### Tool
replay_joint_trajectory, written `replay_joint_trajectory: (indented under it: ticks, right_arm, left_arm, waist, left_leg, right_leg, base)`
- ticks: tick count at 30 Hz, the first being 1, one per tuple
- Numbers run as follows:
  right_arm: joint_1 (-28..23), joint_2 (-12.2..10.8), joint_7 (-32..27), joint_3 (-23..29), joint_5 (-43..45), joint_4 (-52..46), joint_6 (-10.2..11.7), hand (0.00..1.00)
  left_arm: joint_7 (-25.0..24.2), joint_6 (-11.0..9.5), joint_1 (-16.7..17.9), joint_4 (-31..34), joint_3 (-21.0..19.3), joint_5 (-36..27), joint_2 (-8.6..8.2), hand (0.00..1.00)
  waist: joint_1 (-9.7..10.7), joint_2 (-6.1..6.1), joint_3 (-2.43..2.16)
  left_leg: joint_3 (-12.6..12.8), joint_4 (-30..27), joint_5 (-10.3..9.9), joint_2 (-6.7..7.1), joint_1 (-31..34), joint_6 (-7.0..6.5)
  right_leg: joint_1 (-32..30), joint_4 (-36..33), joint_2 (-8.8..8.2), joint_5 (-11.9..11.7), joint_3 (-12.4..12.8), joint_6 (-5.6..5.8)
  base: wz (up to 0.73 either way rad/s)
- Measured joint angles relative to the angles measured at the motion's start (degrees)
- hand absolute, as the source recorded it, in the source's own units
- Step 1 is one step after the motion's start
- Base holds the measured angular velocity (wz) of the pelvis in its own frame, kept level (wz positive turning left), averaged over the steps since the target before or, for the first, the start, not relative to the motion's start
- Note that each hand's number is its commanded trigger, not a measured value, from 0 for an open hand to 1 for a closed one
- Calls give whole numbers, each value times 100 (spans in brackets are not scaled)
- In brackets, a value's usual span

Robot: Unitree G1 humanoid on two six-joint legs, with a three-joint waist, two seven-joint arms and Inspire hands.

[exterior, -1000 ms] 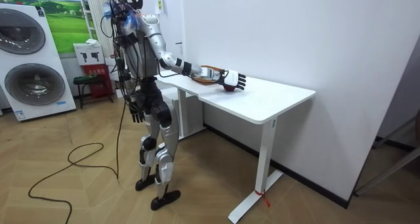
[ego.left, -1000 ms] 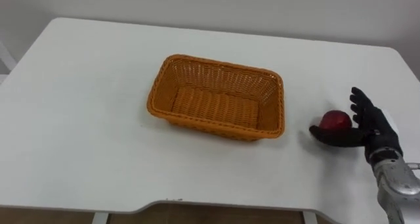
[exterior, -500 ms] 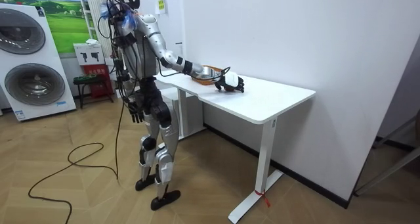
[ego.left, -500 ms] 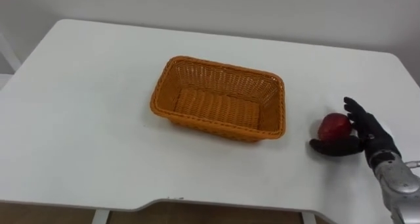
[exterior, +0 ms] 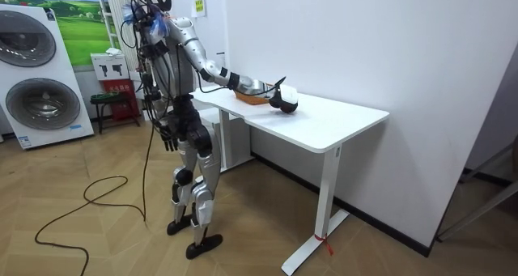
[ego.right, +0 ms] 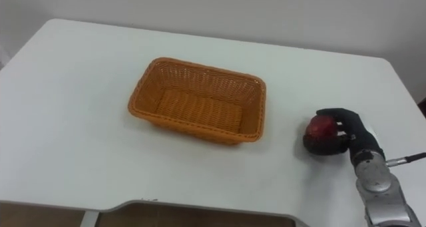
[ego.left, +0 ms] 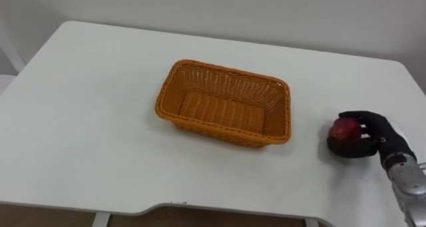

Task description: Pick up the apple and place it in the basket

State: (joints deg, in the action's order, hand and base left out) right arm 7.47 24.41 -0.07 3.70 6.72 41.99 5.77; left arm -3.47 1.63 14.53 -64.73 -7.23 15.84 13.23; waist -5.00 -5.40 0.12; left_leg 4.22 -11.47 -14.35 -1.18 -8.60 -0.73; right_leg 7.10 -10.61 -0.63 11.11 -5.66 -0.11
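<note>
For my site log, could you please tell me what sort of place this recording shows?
Probably a home-style test room: stacked washing machines, a wood floor, and a white table against a bare wall.

Table by the wall
A white table [exterior: 333, 127] stands against the plain white wall [exterior: 380, 41] at right; wood floor [exterior: 105, 244] near, washing machine [exterior: 36, 98] far left.

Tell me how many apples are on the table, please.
1. The apple lies on the white table, to the right of the empty basket, inside the curled right hand.
</note>
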Motion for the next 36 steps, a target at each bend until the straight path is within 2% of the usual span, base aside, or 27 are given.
replay_joint_trajectory:
  ticks: [6,12,14,16,23,32,36]
  right_arm:
    - [-5,0,-3,-8,-189,8,-47,100]
    - [-6,-2,-114,-3,-443,-12,-93,100]
    - [-10,-2,-164,2,-446,-288,-187,100]
    - [-17,-2,-282,18,-467,-939,-207,100]
    - [-97,-4,-617,33,-929,-2435,-76,100]
    - [-194,-24,-331,-30,-990,-3275,-59,100]
    - [-213,-71,-163,-121,-814,-3760,-77,100]
  left_arm:
    - [-1,10,22,1,5,-11,16,0]
    - [-2,43,32,-3,-11,-46,27,0]
    - [2,43,52,-32,-91,-51,26,0]
    - [64,53,81,-66,-123,-50,29,0]
    - [184,32,13,-126,-80,-51,16,0]
    - [164,48,4,-122,-82,7,-58,0]
    - [173,48,-8,-63,-76,0,-67,0]
  waist:
    - [-2,-32,-25]
    - [20,1,-8]
    - [37,37,12]
    - [146,87,8]
    - [175,126,-10]
    - [131,179,-1]
    - [119,210,-13]
  left_leg:
    - [-1,-7,0,0,-9,0]
    - [-22,-27,0,2,-42,0]
    - [-19,-13,0,0,-48,0]
    - [-14,-12,0,3,-21,0]
    - [18,-15,0,3,-21,0]
    - [25,1,1,-4,-46,1]
    - [29,-14,1,-7,23,1]
  right_leg:
    - [7,-6,-2,-1,-4,1]
    - [56,-15,-6,-1,-21,0]
    - [110,-15,-5,-1,-20,1]
    - [90,-14,-5,-1,-22,1]
    - [76,-3,-2,-1,-12,1]
    - [65,0,5,-1,4,1]
    - [-26,-16,5,-11,8,-4]
  base:
    - [0]
    - [0]
    - [0]
    - [0]
    - [0]
    - [0]
    - [0]
